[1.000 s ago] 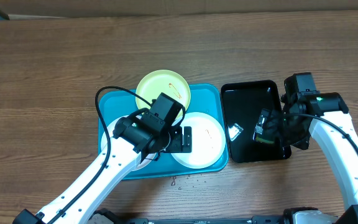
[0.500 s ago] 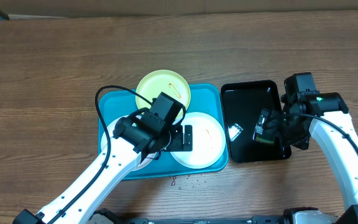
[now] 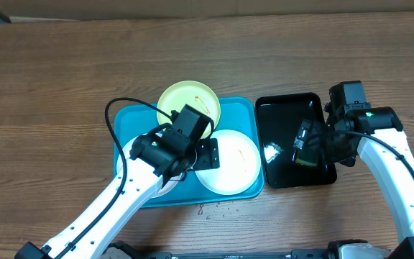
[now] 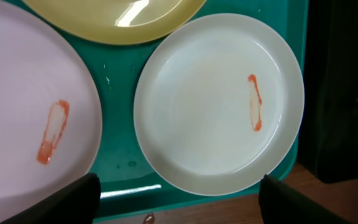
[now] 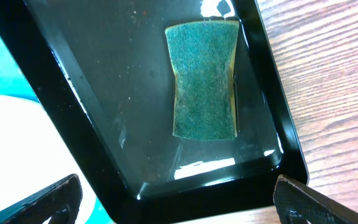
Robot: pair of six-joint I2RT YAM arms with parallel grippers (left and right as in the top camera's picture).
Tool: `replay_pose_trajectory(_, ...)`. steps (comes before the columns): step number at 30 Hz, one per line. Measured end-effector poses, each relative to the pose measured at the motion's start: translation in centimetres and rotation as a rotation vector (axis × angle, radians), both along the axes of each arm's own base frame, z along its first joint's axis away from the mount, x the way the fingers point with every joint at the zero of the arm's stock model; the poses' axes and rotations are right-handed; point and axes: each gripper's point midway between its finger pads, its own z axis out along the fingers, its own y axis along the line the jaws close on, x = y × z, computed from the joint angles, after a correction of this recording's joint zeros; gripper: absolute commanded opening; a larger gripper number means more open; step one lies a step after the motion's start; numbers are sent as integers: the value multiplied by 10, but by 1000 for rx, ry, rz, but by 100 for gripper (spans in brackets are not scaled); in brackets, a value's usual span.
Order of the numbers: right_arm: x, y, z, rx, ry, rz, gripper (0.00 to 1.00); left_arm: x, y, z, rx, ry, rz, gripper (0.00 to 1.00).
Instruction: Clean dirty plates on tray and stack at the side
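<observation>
The turquoise tray [image 3: 124, 119] holds two white plates, and a pale yellow-green plate [image 3: 187, 103] rests over its back rim. The right white plate [image 3: 237, 164] shows in the left wrist view [image 4: 210, 106] with an orange-red smear. The left white plate [image 4: 17, 106] also has a smear and lies mostly under my left arm. My left gripper [image 3: 208, 153] is open and empty above the right plate's left edge. My right gripper [image 3: 304, 144] is open and empty over the black tray [image 5: 179, 202].
A glossy black tray [image 3: 286, 102] stands right of the turquoise tray and holds water and a green sponge [image 5: 205, 81]. Small drops of liquid lie on the wooden table in front of the turquoise tray.
My left gripper has shifted slightly away from me over the tray. My right gripper has edged a little away from me over the black tray. Nothing was taken hold of.
</observation>
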Motion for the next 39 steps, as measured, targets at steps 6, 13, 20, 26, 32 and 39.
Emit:
replay_pose_trajectory(6, 6, 1, 1, 2, -25, 0, 100, -8, 3, -15, 36, 47, 23, 72)
replay_pose_trajectory(13, 40, 4, 10, 19, -171, 0, 100, 4, 0, -57, 87, 92, 50, 53)
replay_pose_trajectory(20, 17, 33, 11, 199, -67, 7, 87, 11, -4, -87, 118, 129, 64, 43)
replay_pose_trajectory(26, 14, 34, 8, 176, -47, -37, 86, 10, 1, -98, 146, 154, 39, 54)
replay_pose_trajectory(32, 17, 42, 5, 54, -82, 0, 92, 20, 15, -94, 160, 151, 11, 61)
replay_pose_trajectory(39, 8, 37, -13, -106, -90, -34, 91, 18, 11, -89, 137, 174, -19, 66)
